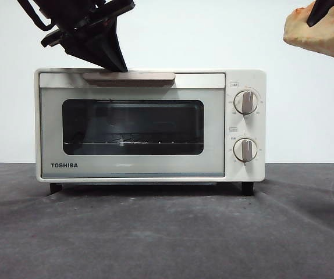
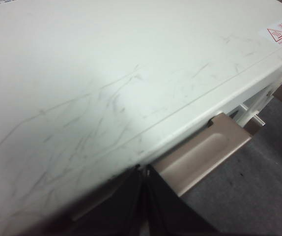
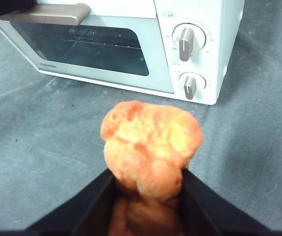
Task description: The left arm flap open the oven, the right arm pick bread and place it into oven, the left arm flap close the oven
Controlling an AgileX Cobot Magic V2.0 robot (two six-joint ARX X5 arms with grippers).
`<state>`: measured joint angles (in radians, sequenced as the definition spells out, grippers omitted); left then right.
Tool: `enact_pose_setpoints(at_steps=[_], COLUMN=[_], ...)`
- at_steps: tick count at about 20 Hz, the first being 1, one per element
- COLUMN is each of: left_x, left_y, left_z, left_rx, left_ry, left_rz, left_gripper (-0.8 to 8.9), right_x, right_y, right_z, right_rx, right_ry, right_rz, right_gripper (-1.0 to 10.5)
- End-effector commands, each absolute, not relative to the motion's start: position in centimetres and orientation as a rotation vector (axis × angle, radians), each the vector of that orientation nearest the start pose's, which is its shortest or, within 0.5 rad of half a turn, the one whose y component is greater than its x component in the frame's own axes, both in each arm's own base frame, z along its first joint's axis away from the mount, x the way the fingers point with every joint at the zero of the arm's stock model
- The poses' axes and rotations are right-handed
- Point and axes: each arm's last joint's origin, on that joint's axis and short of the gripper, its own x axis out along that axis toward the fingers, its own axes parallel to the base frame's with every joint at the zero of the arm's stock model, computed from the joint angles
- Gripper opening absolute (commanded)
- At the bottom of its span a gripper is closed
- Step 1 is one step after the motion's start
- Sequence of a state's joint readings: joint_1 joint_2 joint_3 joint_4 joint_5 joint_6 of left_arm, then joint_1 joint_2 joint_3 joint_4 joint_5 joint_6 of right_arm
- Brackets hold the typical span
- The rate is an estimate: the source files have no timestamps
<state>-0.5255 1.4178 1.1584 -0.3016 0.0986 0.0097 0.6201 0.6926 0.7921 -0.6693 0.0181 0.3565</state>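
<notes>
Holding the bread (image 3: 151,145) pinched between its jaws, the right tool (image 3: 148,189) hangs in the air in front of the oven (image 1: 149,125), above the bench (image 1: 167,232). That oven's door is not yet open: the left tool (image 2: 143,179), jaws pressed together, sits at the handle (image 1: 129,76). Opening, loading and closing all remain, I judge.

The cream-white oven (image 1: 149,125) stands on the gray table with its door closed, two knobs at its right side. My right gripper (image 3: 148,184) holds the bumpy golden bread (image 3: 151,145) high, before the oven.
</notes>
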Motion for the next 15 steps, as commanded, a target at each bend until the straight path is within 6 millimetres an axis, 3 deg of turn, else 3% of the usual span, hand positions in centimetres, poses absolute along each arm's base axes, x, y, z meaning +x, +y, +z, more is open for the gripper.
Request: enact_pose_setpoints(at_steps=[1,15], left_x=[26.7,21.1], left_y=[-16.8,-19.3], left_z=[30.0,27.4], left_rx=[0.164,0.319], left_ry=[0.628,1.033], left_rz=[-0.634,-0.739], left_gripper=[0.17,0.17], right_x=[11.1,11.1], right_y=[8.0,8.0], right_z=[31.0,31.0], right_rx=[0.161,0.154], right_ry=[0.622,0.62], right_rz=[0.494,0.497], right_gripper=[1.7,1.7])
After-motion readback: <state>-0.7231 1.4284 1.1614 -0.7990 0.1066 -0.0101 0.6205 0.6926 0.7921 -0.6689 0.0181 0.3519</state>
